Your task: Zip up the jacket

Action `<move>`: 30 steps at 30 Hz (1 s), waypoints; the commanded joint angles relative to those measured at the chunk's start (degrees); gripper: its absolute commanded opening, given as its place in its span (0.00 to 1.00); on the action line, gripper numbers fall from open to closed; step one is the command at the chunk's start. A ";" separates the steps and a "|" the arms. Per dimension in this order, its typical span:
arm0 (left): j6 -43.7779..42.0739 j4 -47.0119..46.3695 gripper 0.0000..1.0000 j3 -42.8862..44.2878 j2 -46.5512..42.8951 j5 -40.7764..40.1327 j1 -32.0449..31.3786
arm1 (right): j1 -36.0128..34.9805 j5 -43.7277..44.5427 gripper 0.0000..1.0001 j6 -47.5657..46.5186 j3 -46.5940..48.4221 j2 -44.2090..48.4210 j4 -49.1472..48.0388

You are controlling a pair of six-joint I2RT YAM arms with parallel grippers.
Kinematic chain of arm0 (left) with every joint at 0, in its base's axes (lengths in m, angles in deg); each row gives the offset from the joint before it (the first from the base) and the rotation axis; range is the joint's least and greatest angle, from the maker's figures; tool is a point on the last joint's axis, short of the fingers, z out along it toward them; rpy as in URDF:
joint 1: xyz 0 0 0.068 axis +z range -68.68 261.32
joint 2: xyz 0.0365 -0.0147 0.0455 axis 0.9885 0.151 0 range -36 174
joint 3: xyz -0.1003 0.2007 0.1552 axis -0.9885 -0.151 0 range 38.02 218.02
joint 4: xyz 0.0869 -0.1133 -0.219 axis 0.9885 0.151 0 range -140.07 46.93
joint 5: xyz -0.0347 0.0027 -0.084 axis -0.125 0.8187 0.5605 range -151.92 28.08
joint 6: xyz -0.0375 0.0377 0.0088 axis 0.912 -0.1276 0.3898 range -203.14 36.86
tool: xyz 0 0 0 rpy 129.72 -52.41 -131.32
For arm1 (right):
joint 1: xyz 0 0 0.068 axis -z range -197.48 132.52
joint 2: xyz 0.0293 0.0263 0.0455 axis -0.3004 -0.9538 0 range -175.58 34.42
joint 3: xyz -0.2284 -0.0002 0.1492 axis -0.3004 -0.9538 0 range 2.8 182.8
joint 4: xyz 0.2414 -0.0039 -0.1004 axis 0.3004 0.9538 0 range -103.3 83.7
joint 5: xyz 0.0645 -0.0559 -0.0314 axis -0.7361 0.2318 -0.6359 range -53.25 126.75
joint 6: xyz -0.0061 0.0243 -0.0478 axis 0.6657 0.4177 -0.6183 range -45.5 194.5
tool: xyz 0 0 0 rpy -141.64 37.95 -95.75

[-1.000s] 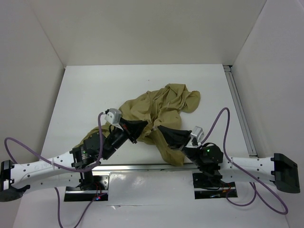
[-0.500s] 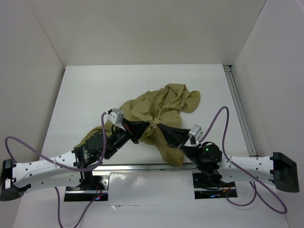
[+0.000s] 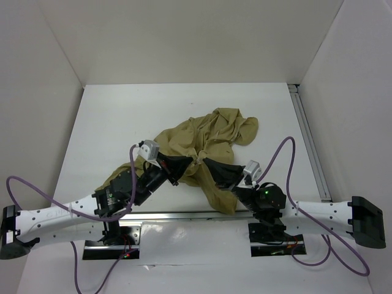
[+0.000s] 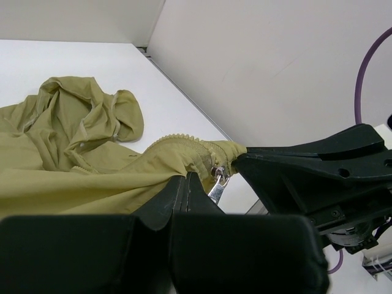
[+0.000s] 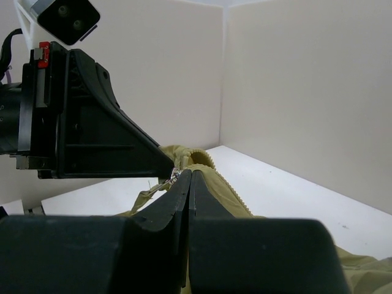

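The khaki jacket (image 3: 211,135) lies crumpled mid-table, and one part (image 3: 219,197) trails toward the near edge. My left gripper (image 3: 192,161) and right gripper (image 3: 206,162) meet tip to tip at its lifted front edge. In the left wrist view my left gripper (image 4: 186,177) is shut on jacket fabric (image 4: 73,147), right beside the hanging metal zipper pull (image 4: 217,187). The right gripper's tip (image 4: 240,160) pinches the edge just past the pull. In the right wrist view my right gripper (image 5: 190,173) is shut on the jacket's toothed zipper edge (image 5: 229,184), facing the left gripper (image 5: 164,166).
White walls close in the table (image 3: 110,116) on three sides. A metal rail (image 3: 309,144) runs along the right edge. Purple cables (image 3: 286,160) loop from both arms. The arm bases (image 3: 266,233) stand at the near edge.
The left gripper has moved a little to the right and the right gripper a little to the left, bringing the two tips closer together. Both stay shut on the jacket.
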 commanded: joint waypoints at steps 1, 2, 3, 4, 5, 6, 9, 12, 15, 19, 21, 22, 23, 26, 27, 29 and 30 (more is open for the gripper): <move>1.18 -3.34 0.00 -0.24 -1.44 -1.60 -0.22 | 0.34 0.75 0.00 -1.29 2.79 -0.06 -3.34; 1.18 -3.34 0.00 -0.24 -2.05 -1.60 -0.22 | 0.34 0.75 0.00 -1.29 2.79 -0.06 -3.34; 1.18 -3.34 0.00 -0.24 -2.58 -2.21 -0.22 | 0.34 0.75 0.00 -0.77 2.79 -0.06 -3.34; 0.65 -2.82 0.00 -0.24 -2.58 -2.22 -0.22 | 0.34 0.75 0.00 -0.76 2.79 -0.06 -3.34; 0.65 -2.81 0.00 -0.76 -3.19 -2.83 -0.22 | 0.34 0.75 0.00 -0.76 2.79 -0.06 -3.34; 0.65 -2.81 0.00 -0.77 -3.20 -2.83 -0.22 | 0.34 0.75 0.00 -0.76 2.79 -0.06 -3.34; 0.12 -2.20 0.00 -0.77 -3.73 -2.83 -0.22 | 0.34 1.27 0.00 -0.76 2.79 -0.06 -3.34; 0.12 -2.19 0.00 -0.24 -3.20 -2.13 -0.22 | 0.34 1.28 0.00 -0.76 2.79 -0.06 -3.86; 0.74 -2.19 0.00 -0.24 -2.15 -1.60 -0.22 | 0.34 1.28 0.00 -0.23 2.79 -0.59 -3.87; 0.74 -2.72 0.00 -0.77 -1.62 -1.60 -0.22 | 0.34 1.28 0.00 -0.23 2.79 -0.59 -3.87; 1.26 -3.25 0.00 -0.77 -1.62 -1.08 -0.22 | 0.34 1.28 0.00 -0.23 2.79 -0.59 -3.87; 1.26 -3.25 0.00 -0.77 -1.09 -1.08 -0.22 | 0.34 1.28 0.00 -0.23 2.79 -0.59 -3.87; 1.26 -3.25 0.00 -0.77 -1.09 -1.08 -0.22 | 0.34 1.28 0.00 -0.23 2.79 -0.59 -3.87; 1.26 -3.78 0.00 -1.30 -1.09 -1.08 -0.22 | 0.34 1.28 0.00 -0.23 2.79 -0.59 -3.87; 1.26 -3.78 0.00 -1.30 -1.09 -1.08 -0.22 | 0.34 1.28 0.00 -0.23 2.79 -0.07 -3.87; 1.26 -3.78 0.00 -1.30 -1.09 -1.08 -0.22 | 0.34 1.28 0.00 -0.23 2.27 -0.06 -3.87; 1.26 -3.78 0.00 -1.30 -1.09 -1.08 -0.22 | 0.34 1.28 0.00 -0.23 2.27 -0.06 -3.87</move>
